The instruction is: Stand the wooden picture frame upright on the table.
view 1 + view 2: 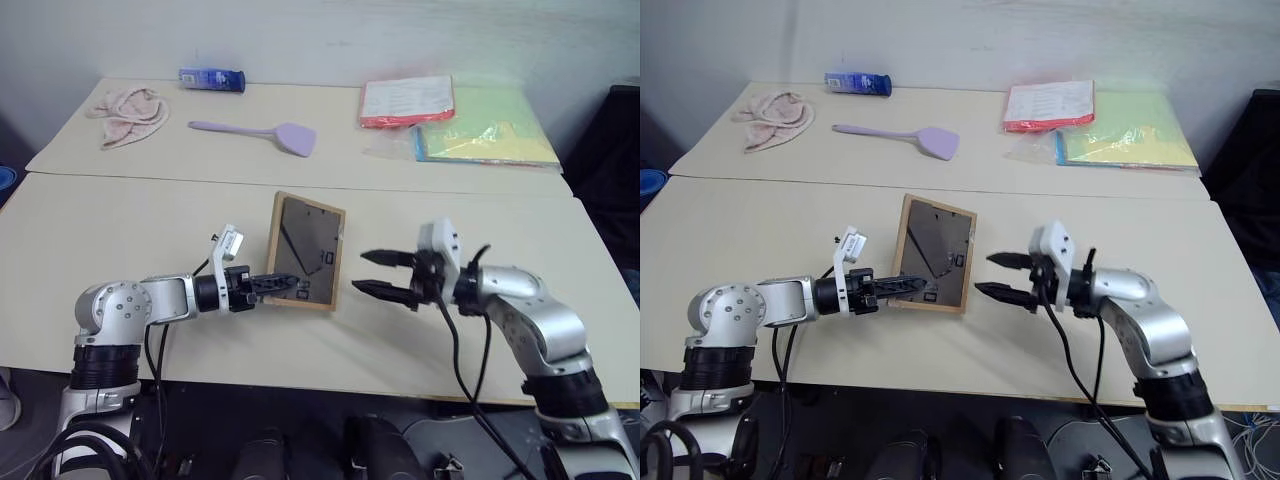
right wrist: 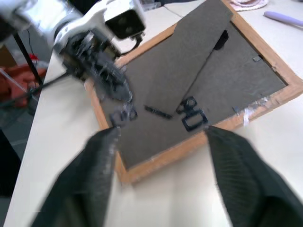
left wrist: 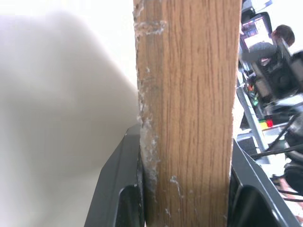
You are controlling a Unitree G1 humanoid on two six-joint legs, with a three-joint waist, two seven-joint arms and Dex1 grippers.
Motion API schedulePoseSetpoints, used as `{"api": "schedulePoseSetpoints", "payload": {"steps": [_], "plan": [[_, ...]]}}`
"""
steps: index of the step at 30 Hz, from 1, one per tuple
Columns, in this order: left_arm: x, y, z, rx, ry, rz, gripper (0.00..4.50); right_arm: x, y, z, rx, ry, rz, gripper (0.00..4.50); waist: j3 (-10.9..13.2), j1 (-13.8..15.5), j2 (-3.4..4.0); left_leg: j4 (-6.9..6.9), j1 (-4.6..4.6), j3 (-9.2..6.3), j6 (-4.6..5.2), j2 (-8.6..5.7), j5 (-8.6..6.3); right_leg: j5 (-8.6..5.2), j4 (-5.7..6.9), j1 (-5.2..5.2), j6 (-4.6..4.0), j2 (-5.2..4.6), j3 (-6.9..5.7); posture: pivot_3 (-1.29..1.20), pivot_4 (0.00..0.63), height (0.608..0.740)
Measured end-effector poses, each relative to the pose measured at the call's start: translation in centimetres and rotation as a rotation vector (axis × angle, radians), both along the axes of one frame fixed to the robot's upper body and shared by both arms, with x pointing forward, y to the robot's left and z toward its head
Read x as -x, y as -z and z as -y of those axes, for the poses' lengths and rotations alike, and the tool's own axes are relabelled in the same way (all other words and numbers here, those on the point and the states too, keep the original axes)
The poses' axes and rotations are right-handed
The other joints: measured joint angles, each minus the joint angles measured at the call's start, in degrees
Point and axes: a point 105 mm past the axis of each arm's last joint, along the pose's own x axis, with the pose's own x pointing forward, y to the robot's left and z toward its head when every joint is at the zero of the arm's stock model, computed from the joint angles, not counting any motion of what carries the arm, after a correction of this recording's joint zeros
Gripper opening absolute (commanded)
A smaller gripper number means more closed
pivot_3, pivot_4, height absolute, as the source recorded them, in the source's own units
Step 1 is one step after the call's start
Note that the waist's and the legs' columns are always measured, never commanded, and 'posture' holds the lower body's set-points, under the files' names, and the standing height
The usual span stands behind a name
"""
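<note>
Two pincers flank the wooden picture frame [image 1: 306,251] at centre of the bench [image 1: 120,230]; our left pincer [image 1: 283,284] clamps its edge, our right pincer [image 1: 385,277] gapes empty beside it; we judge next comes settling it on its stand.

Two silver-grey metal arms with rounded joint housings and black ribbed collars; each ends in a gripper, left gripper [image 1: 285,283] and right gripper [image 1: 384,275], with two black pointed fingers; behind each pair of jaws sits a white boxy camera block; black cables loop from the wrists.
</note>
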Motion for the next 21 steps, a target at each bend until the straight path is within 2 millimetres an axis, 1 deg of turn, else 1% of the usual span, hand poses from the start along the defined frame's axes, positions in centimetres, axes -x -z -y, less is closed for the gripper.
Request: {"api": "schedulePoseSetpoints", "payload": {"steps": [2, 4, 7, 10, 13, 15, 18, 21], "plan": [[0.3, -0.2, 0.6, 0.006, 0.036, 0.029, 1.28, -0.6, -0.4, -1.4, -0.025, -0.004, -0.008, 3.91, 0.00, 0.04, 0.00, -0.05, -0.04, -0.01, 0.00, 0.01, 0.00, 0.00, 0.10, -0.02, 0.00, 0.01, -0.02, 0.00, 0.150, 0.740], [0.6, -0.3, 1.1, -0.001, 0.065, 0.055, 1.28, -1.1, -0.2, -2.2, -0.028, -0.002, -0.026, 3.91, 0.00, 0.05, 0.00, -0.05, -0.13, -0.01, 0.04, 0.00, -0.02, 0.00, 0.08, -0.07, 0.00, 0.00, -0.02, 0.00, 0.150, 0.740], [0.5, 0.2, 0.8, -0.018, 0.050, 0.054, 1.28, -1.4, 0.0, -3.4, -0.037, -0.016, -0.035, 3.91, 0.00, 0.00, 0.01, -0.03, -0.16, 0.00, 0.08, -0.01, -0.03, 0.01, 0.08, -0.08, 0.02, -0.02, -0.02, 0.00, 0.150, 0.740], [0.5, 0.3, 0.8, -0.016, 0.051, 0.056, 1.28, -1.3, -0.2, -4.2, -0.044, -0.046, -0.026, 3.91, 0.00, 0.00, 0.01, -0.03, -0.16, -0.02, 0.08, -0.01, -0.03, 0.01, 0.09, -0.08, 0.02, -0.02, -0.03, 0.00, 0.150, 0.740], [0.6, 0.2, 0.9, -0.014, 0.055, 0.055, 1.28, -0.9, -0.3, -4.3, -0.051, -0.082, -0.030, 3.91, 0.00, 0.00, 0.01, -0.03, -0.16, -0.02, 0.10, -0.01, -0.05, 0.01, 0.08, -0.08, 0.02, -0.03, -0.03, 0.00, 0.150, 0.740], [0.8, 0.1, 1.0, 0.012, 0.058, 0.035, 1.28, 0.0, -0.6, -3.9, -0.049, -0.125, -0.013, 3.91, 0.01, 0.19, 0.01, -0.03, -0.20, -0.05, 0.13, -0.01, -0.06, 0.01, 0.07, -0.08, 0.02, -0.04, -0.04, 0.00, 0.150, 0.740], [1.0, -0.4, 0.9, 0.084, 0.059, -0.021, 1.28, 1.5, -1.1, -2.8, -0.027, -0.194, 0.057, 3.91, 0.02, 0.47, -0.02, -0.02, -0.21, -0.05, 0.16, -0.01, -0.08, 0.02, 0.04, -0.07, 0.04, -0.04, -0.05, 0.00, 0.150, 0.740], [1.4, -1.0, 1.1, 0.123, 0.094, -0.050, 1.28, 1.8, -1.6, -2.4, -0.006, -0.216, 0.155, 3.91, 0.02, 0.36, -0.02, -0.01, -0.18, -0.03, 0.15, -0.01, -0.07, 0.03, 0.07, -0.07, 0.05, -0.03, -0.04, 0.00, 0.150, 0.740]]}}
